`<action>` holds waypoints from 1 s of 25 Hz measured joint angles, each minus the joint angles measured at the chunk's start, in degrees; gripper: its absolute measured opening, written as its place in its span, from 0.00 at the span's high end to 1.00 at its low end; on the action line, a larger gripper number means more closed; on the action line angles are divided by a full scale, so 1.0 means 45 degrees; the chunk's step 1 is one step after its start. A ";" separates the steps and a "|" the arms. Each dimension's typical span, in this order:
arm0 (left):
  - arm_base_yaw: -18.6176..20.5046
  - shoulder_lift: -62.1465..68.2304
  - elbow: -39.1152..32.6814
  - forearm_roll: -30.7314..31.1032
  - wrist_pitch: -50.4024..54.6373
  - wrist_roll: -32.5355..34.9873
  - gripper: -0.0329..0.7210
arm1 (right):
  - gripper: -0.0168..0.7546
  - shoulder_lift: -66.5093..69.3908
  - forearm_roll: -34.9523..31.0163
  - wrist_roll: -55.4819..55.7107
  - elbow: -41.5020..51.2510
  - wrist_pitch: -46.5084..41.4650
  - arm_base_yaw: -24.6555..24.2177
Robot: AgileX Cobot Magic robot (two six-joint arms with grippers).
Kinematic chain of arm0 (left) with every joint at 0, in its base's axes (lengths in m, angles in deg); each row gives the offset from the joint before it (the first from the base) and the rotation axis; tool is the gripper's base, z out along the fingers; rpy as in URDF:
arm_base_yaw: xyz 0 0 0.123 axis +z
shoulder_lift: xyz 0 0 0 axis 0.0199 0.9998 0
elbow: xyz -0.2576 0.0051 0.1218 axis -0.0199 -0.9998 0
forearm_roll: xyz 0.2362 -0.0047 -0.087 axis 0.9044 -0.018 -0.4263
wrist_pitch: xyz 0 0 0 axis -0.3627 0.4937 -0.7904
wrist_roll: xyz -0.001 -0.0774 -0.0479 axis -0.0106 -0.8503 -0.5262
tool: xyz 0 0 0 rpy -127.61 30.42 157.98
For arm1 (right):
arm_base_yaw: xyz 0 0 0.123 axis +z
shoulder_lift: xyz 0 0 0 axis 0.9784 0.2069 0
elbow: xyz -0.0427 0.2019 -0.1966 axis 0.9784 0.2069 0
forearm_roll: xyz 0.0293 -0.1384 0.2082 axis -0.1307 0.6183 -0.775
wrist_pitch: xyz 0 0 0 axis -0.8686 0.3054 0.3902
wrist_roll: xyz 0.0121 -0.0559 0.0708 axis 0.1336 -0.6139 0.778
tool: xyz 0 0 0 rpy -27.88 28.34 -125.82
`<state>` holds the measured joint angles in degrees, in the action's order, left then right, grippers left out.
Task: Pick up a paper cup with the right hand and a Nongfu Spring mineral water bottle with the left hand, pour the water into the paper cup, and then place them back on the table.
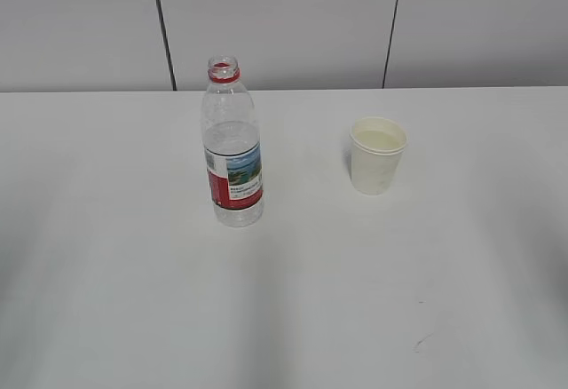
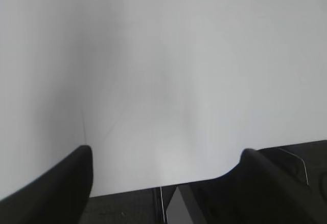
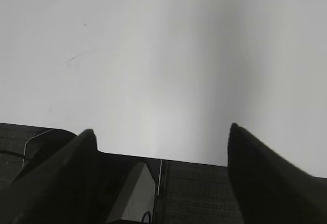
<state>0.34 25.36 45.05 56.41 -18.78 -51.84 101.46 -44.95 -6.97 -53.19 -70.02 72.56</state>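
The capless Nongfu Spring bottle [image 1: 232, 147], clear with a red neck ring and a red-and-white label, stands upright on the white table [image 1: 133, 282], left of centre. The off-white paper cup [image 1: 377, 155] stands upright to its right, apart from it, with liquid inside. Neither arm shows in the exterior view. My left gripper [image 2: 166, 155] is open and empty over the table's near edge. My right gripper [image 3: 161, 132] is open and empty over the near edge too. Neither wrist view shows the bottle or the cup.
A grey panelled wall [image 1: 284, 25] runs behind the table. A small dark scratch [image 1: 422, 343] marks the table at the front right; it also shows in the right wrist view [image 3: 76, 59]. Dark floor lies below the table edge in both wrist views.
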 joint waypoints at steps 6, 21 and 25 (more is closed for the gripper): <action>0.0000 -0.1596 0.0000 -0.0044 0.0016 0.0000 0.27 | 0.22 -0.0758 0.0000 -0.0052 0.0464 0.0089 0.0000; 0.0000 -0.4365 -0.0461 -0.0559 -0.2043 0.0411 0.27 | 0.22 -0.2859 0.0000 -0.0826 0.2294 0.0639 0.0000; 0.0000 -0.4380 -0.0100 -0.0271 -0.0990 0.0469 0.27 | 0.22 -0.3613 0.0000 -0.0842 0.2633 0.0639 0.0000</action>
<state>0.34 5.65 44.60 55.19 -23.23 -49.73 85.20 -44.95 -10.76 -41.35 -67.14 72.56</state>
